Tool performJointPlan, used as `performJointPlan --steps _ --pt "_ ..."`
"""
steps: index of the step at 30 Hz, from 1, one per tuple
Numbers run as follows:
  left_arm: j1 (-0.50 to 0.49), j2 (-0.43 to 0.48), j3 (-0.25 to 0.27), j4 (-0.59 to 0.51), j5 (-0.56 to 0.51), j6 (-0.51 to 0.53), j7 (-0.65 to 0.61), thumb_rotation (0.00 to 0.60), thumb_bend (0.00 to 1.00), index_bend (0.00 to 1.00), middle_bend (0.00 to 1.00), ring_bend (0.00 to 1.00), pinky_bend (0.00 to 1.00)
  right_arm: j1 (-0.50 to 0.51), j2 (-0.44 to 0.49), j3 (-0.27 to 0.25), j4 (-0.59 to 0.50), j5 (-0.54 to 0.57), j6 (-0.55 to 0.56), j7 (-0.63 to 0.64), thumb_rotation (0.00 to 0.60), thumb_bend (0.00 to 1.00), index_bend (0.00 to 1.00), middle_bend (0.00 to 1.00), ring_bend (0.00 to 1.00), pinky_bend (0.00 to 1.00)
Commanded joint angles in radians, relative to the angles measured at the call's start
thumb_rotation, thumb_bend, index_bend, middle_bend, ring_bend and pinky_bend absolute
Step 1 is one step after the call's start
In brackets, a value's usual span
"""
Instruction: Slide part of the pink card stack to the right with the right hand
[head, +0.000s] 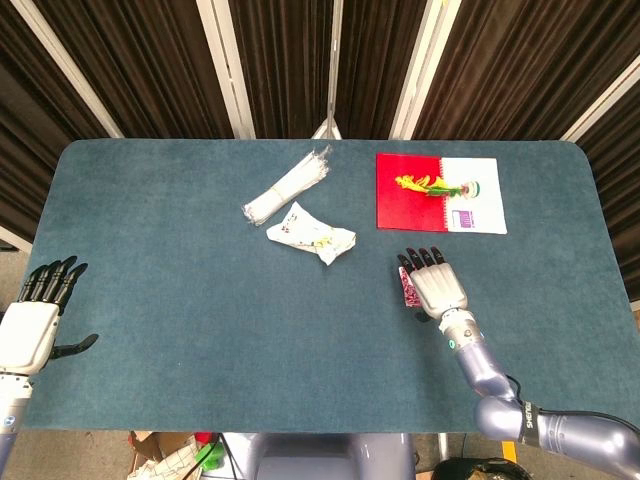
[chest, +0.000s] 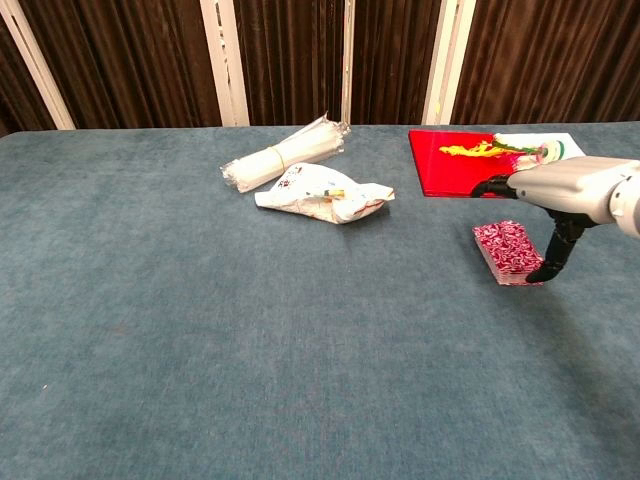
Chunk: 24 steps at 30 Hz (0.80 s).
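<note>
- Pink card stack (chest: 509, 253) flat on blue table (head: 180, 300), right of centre, in front of the red notebook; in head view (head: 407, 287) only its left edge shows, rest under the hand.
- Right hand (head: 432, 285) directly over the stack, palm down, back of hand up; dark fingers (head: 421, 258) pointing away twd notebook.
- Chest view: right hand (chest: 562, 192) held level above the stack, thumb (chest: 557, 253) angled down, tip at the stack's right front corner — touching or just beside, can't tell.
- Fingers straight and a little apart, nothing gripped; whether palm presses on cards can't tell.
- Right forearm runs back from the hand twd table's near right edge, elbow off the table.
- Left hand (head: 35, 320) at far left near table edge, palm down, fingers spread, thumb out to the side, holding nothing; well apart from all objs.
- Red notebook (head: 411, 192) w/ white right page beyond the stack, near but apart; yellow/green flower-like object lying across it.
- Crumpled white wrapper (head: 311, 233) left of the stack, near table centre, well apart.
- Bundle of clear plastic sleeves (head: 286, 187), banded, just behind-left of wrapper.
- Bare table surface to the right of the stack; nothing lying betw. stack and right edge.
- Dark curtains w/ white strips behind table.
</note>
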Motion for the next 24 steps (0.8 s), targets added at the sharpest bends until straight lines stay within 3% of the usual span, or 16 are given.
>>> performJointPlan --steps 1,24 --pt "0.001 0.003 -0.001 -0.003 -0.001 -0.007 -0.003 0.600 0.00 0.00 0.00 0.00 0.00 0.024 -0.016 -0.010 0.031 0.031 -0.019 -0.001 0.600 0.19 0.00 0.03 0.00 0.00" --pt "0.011 0.012 -0.021 -0.014 -0.005 -0.038 -0.017 0.600 0.00 0.00 0.00 0.00 0.00 0.103 -0.086 -0.061 0.180 0.128 -0.040 0.034 0.600 0.19 0.21 0.23 0.06 0.00"
